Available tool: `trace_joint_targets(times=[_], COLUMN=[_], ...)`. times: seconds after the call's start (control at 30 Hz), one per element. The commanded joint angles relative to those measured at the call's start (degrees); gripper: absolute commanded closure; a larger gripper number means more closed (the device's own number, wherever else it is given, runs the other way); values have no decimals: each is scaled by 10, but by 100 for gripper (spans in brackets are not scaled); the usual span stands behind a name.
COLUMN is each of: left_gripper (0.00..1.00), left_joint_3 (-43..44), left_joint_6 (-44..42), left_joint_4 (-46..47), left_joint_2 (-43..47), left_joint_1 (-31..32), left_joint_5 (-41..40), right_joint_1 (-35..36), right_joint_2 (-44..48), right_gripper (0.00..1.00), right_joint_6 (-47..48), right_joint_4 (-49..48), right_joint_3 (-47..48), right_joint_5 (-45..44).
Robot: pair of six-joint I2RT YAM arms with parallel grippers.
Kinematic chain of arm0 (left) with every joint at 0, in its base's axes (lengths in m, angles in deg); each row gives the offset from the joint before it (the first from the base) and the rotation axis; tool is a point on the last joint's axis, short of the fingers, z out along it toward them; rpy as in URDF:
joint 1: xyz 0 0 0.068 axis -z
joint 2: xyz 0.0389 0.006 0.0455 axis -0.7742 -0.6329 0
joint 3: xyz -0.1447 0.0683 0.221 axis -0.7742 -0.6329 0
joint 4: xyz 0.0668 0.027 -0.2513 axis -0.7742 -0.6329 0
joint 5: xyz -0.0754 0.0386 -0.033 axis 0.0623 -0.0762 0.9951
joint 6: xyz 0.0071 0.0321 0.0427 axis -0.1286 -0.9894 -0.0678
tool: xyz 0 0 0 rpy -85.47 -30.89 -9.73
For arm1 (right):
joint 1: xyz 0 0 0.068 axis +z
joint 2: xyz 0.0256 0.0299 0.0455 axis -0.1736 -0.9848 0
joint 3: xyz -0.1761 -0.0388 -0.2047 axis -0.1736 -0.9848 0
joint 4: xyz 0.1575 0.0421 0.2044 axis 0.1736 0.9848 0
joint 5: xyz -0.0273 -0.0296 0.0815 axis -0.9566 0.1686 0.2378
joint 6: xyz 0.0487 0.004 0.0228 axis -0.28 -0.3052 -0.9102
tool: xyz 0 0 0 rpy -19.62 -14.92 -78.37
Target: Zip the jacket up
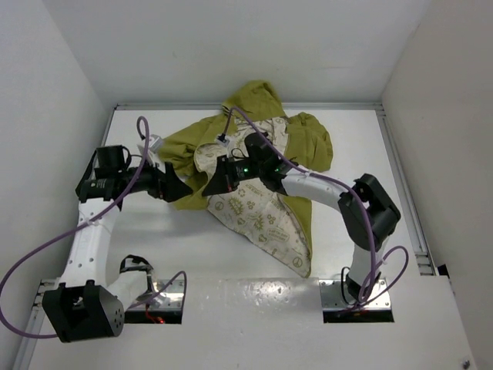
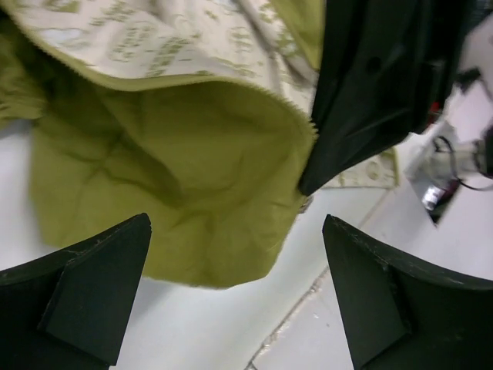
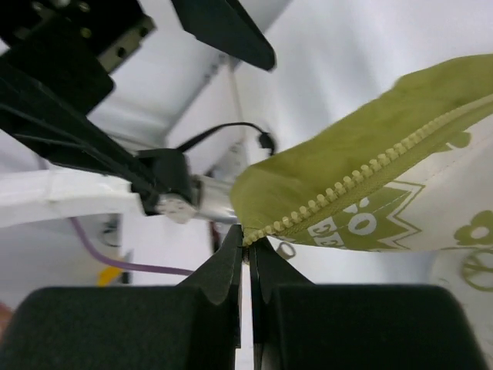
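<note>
The olive-green jacket (image 1: 296,142) lies open at the back middle of the table, its cream doodle-printed lining (image 1: 258,212) facing up. My right gripper (image 1: 212,185) is shut on the lower corner of one zipper edge and holds it lifted; in the right wrist view the jaws (image 3: 248,240) pinch the end of the zipper teeth (image 3: 362,181). My left gripper (image 1: 179,190) is open and empty just left of that corner. In the left wrist view it (image 2: 239,289) faces a hanging green flap (image 2: 177,185), with the right gripper (image 2: 377,85) beside it.
White walls enclose the table (image 1: 177,254) on the left, back and right. Purple cables (image 1: 46,247) loop from both arms. The right arm (image 1: 362,208) reaches across the jacket. The arm bases (image 1: 154,297) sit at the near edge.
</note>
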Motion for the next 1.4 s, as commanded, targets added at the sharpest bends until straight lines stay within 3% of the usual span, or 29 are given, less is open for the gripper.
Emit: trace_joint_targets(times=[0.0, 0.07, 0.2, 0.43, 0.57, 0.67, 1.0, 1.37], left_gripper=[0, 4, 10, 11, 22, 38, 40, 53], left_joint_3=[3, -29, -79, -90, -95, -95, -95, -119], left_joint_6=[-26, -26, -14, 8, 8, 2, -3, 72], left_joint_4=[-7, 5, 12, 32, 37, 37, 43, 105], left_joint_2=[-5, 0, 6, 18, 12, 7, 2, 24], left_joint_1=[0, -5, -11, -11, -17, -17, -4, 26], left_joint_5=[108, 169, 203, 197, 207, 212, 211, 178], right_joint_1=[-6, -5, -4, -2, 2, 3, 3, 13], right_joint_2=[-15, -21, -25, -29, -29, -29, -36, -39], right_gripper=[100, 100, 100, 100, 100, 100, 100, 100], right_joint_6=[-135, -169, -178, -185, -182, -181, -178, -170], right_joint_4=[-231, -267, -262, -268, -266, -261, -236, -205], right_joint_3=[-38, -31, -19, -16, -15, -17, -2, 17], right_joint_5=[79, 80, 82, 85, 87, 87, 86, 83])
